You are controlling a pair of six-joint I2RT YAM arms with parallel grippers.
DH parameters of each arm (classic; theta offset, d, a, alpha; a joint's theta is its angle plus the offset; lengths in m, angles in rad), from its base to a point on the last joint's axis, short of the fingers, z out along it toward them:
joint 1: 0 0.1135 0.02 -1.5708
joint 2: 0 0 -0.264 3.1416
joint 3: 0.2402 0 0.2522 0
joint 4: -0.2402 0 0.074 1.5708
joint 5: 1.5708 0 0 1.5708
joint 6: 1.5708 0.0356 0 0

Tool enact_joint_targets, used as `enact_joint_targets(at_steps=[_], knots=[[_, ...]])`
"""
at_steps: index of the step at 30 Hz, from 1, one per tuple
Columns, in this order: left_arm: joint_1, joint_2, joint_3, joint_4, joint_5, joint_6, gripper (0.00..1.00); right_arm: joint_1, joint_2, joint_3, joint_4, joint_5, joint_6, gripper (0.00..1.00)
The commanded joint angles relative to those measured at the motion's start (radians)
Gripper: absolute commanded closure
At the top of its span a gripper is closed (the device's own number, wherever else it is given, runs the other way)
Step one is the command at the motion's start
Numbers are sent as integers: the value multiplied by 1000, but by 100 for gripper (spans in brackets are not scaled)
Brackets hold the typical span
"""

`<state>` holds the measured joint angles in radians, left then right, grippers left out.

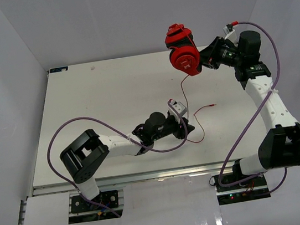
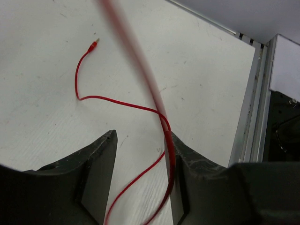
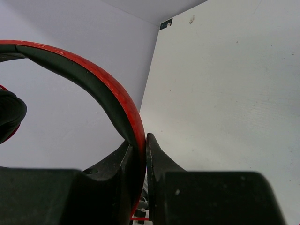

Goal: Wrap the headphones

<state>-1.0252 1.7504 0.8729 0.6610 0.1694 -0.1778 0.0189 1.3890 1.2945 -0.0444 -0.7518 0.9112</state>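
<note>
The red headphones (image 1: 182, 52) hang in the air over the table's back right. My right gripper (image 1: 205, 59) is shut on their headband; in the right wrist view the red-and-black headband (image 3: 108, 84) arcs up from my right gripper (image 3: 140, 140), with a black ear cushion (image 3: 9, 112) at the left edge. The thin red cable (image 1: 182, 94) drops from the headphones to my left gripper (image 1: 181, 126), loops on the table and ends in a plug (image 1: 211, 104). My left gripper (image 2: 143, 135) is open; the cable (image 2: 117, 101) runs between the jaws against the right finger (image 2: 197, 164). The plug (image 2: 93, 44) lies beyond.
The white table (image 1: 108, 96) is walled in by white panels at the left, back and right. Thick purple robot cables (image 1: 84, 121) loop over both arms. A metal rail (image 2: 248, 117) runs along the table's edge close to my left gripper.
</note>
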Motion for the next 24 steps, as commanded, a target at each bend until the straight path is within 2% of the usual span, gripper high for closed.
enact_joint_targets(at_steps=[1,6,9,11,16,20,24], knots=[[-5,-66,-24,15,20,21,42,-34,-38,19,77,-36,29,92],[-6,-81,-28,-9,15,36,45,-36,-42,17,77,-38,28,92],[-6,-82,-32,-8,12,38,61,-38,-44,16,77,-39,30,92],[-6,-80,-36,-8,12,38,78,-39,-47,14,76,-38,29,92],[-5,-88,-46,-11,19,41,99,-50,-49,20,67,-43,-1,92],[25,-94,-77,4,50,37,100,-54,-53,50,46,-99,-94,92],[98,-78,-104,44,187,-23,100,-54,-71,32,89,-312,-163,92]])
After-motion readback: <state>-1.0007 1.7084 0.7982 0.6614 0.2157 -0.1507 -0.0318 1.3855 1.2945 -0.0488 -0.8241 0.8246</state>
